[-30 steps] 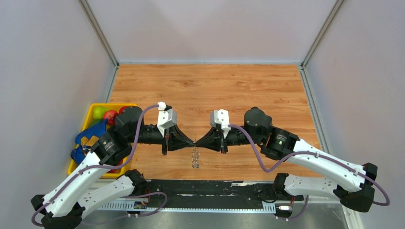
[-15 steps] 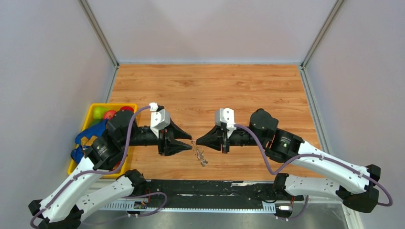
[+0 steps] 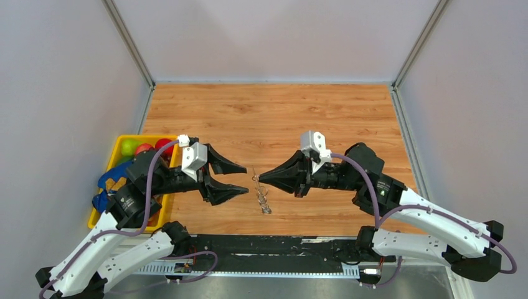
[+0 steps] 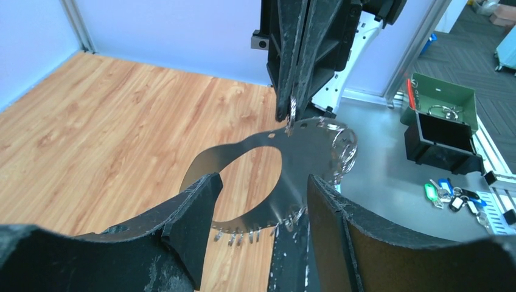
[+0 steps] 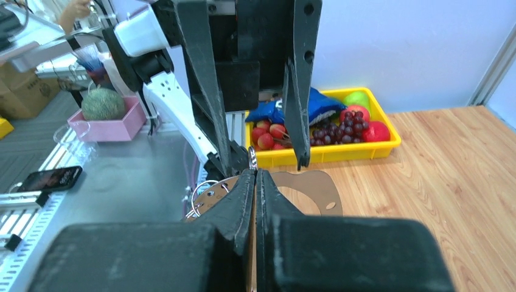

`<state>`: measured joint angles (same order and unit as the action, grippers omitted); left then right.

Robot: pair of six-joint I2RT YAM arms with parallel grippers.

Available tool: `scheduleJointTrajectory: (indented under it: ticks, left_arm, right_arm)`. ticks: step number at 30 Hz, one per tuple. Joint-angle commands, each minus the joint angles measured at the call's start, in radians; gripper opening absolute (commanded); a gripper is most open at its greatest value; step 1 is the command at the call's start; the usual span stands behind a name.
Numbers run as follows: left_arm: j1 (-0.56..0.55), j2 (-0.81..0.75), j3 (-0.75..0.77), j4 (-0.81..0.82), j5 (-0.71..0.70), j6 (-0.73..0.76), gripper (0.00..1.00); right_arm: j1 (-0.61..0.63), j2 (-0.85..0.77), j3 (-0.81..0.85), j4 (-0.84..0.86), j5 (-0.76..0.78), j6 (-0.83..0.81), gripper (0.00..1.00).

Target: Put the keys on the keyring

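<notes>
The keyring [image 3: 262, 195] is a thin grey metal hoop that dangles above the wooden table from my right gripper [image 3: 260, 179], which is shut on its top edge. In the left wrist view the keyring [image 4: 304, 152] hangs broadside, with small silvery keys [image 4: 243, 234] fringing its lower edge and wire rings [image 4: 342, 146] on its right. My left gripper [image 3: 246, 177] is open just left of it and touches nothing. Its fingers [image 4: 195, 213] frame the hoop from the near side. The right wrist view shows my right gripper [image 5: 255, 173] pinching the keyring [image 5: 316, 182].
A yellow bin [image 3: 149, 137] of fruit with a blue bag stands at the table's left edge behind my left arm, and the same bin [image 5: 365, 149] shows in the right wrist view. Grey walls enclose the table. A black rail [image 3: 268, 246] runs along the near edge.
My left gripper has opened, let go of the keyring and risen slightly. My right gripper stays shut on the keyring, which now hangs from it alone.
</notes>
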<state>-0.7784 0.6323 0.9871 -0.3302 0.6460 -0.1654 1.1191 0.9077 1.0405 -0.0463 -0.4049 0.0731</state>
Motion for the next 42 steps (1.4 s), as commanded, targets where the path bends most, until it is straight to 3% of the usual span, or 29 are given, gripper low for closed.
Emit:
scheduleJointTrajectory:
  ticks: [1,16,29,42]
  left_arm:
    - [-0.003,-0.011,-0.03,0.13,0.007,-0.057,0.63]
    - [-0.003,-0.047,-0.097,0.378,0.01,-0.155,0.36]
    - [-0.003,-0.052,-0.123,0.425,0.014,-0.188,0.33]
    - [-0.003,-0.06,-0.13,0.441,-0.014,-0.192,0.36]
  right_arm:
    - [0.007,-0.025,0.009,0.135,0.013,0.09,0.0]
    - [0.009,-0.019,-0.04,0.243,0.113,0.232,0.0]
    - [0.02,-0.011,-0.056,0.32,0.135,0.267,0.0]
    - [0.052,0.0,-0.051,0.338,0.135,0.241,0.0]
